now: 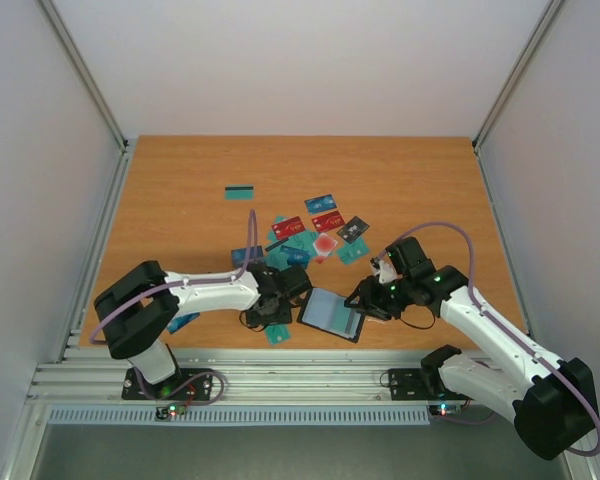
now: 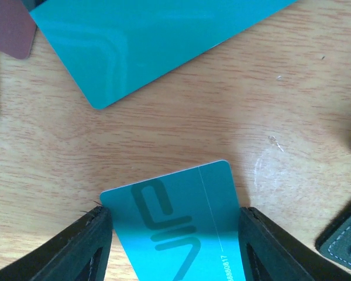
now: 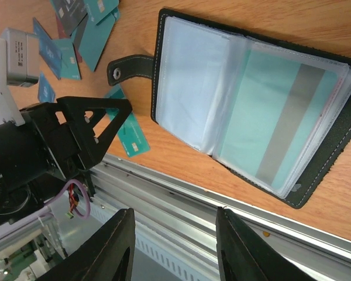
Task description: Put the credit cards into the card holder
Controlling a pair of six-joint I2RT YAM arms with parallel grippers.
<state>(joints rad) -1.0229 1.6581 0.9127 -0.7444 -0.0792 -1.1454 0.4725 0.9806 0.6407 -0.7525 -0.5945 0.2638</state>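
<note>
Left gripper (image 2: 171,213) half-closed, touching both side edges of teal card (image 2: 175,231) flat on table (image 2: 281,117) | right gripper (image 3: 174,212) jaws apart, nothing between, near card holder (image 3: 159,64) lying unfolded, striped card (image 3: 281,117) inside | from above, credit cards (image 1: 290,250) scattered mid-table behind holder.

a robotics lab test cell. a wooden desk (image 1: 180,190) is boxed in by plain white panels (image 1: 300,60) set on slim metal frame posts (image 1: 85,70). an aluminium rail (image 1: 280,372) runs along its near edge. two white-and-black robot arms are bolted there, the left arm (image 1: 210,292) and the right arm (image 1: 490,325), with purple cables (image 1: 442,226) looping off them and small lit circuit boards (image 1: 172,409) at their bases.
</note>
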